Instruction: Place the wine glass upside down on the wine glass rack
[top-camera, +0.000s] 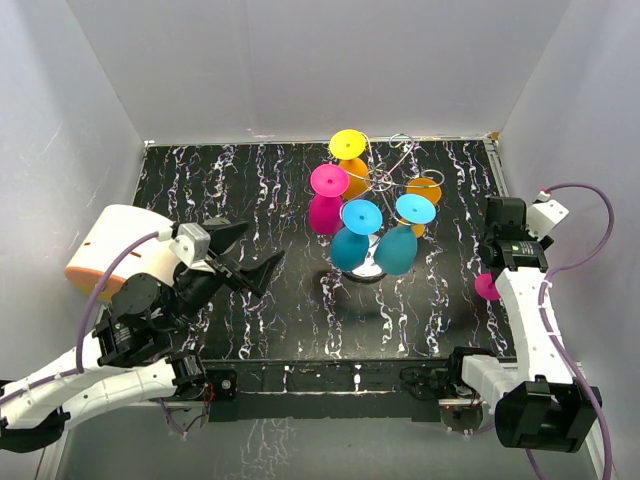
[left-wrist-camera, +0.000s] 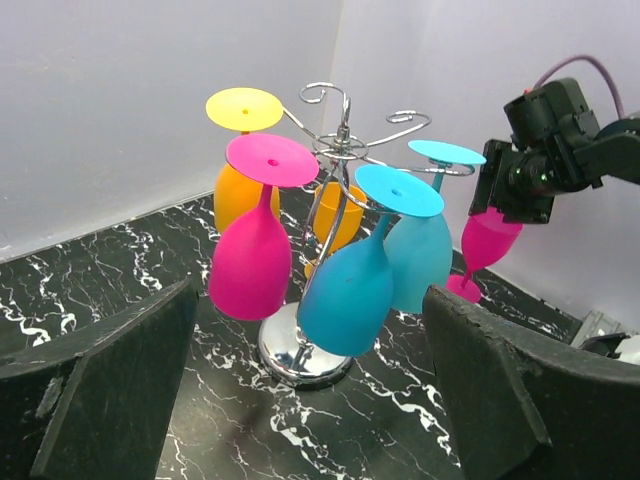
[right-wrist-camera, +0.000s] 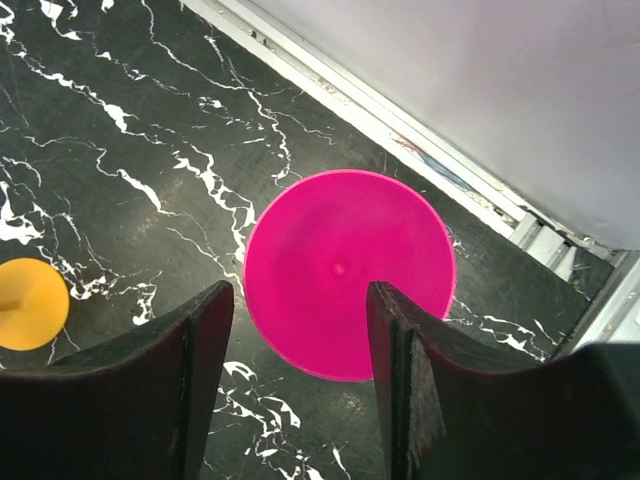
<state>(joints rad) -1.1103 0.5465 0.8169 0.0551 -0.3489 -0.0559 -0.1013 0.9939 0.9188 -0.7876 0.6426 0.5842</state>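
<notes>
The wine glass rack (top-camera: 384, 181) stands at the table's middle, a silver wire stand (left-wrist-camera: 344, 148) on a shiny disc base. Several coloured glasses hang on it upside down. A magenta wine glass (left-wrist-camera: 487, 240) stands on its foot by the right wall, slightly tilted, apart from the rack. My right gripper (left-wrist-camera: 506, 200) hangs right over its bowl. From above, the glass (right-wrist-camera: 330, 270) reads as a magenta circle between and below the spread fingers of the right gripper (right-wrist-camera: 298, 292), with nothing clamped. My left gripper (top-camera: 262, 243) is open wide and empty, left of the rack.
White walls close in on three sides. The right wall and the table's metal edge strip (right-wrist-camera: 420, 150) lie just beyond the magenta glass. An orange glass foot (right-wrist-camera: 30, 303) on the table shows left of the right gripper. Bare black marble table (top-camera: 240, 180) lies behind the left gripper.
</notes>
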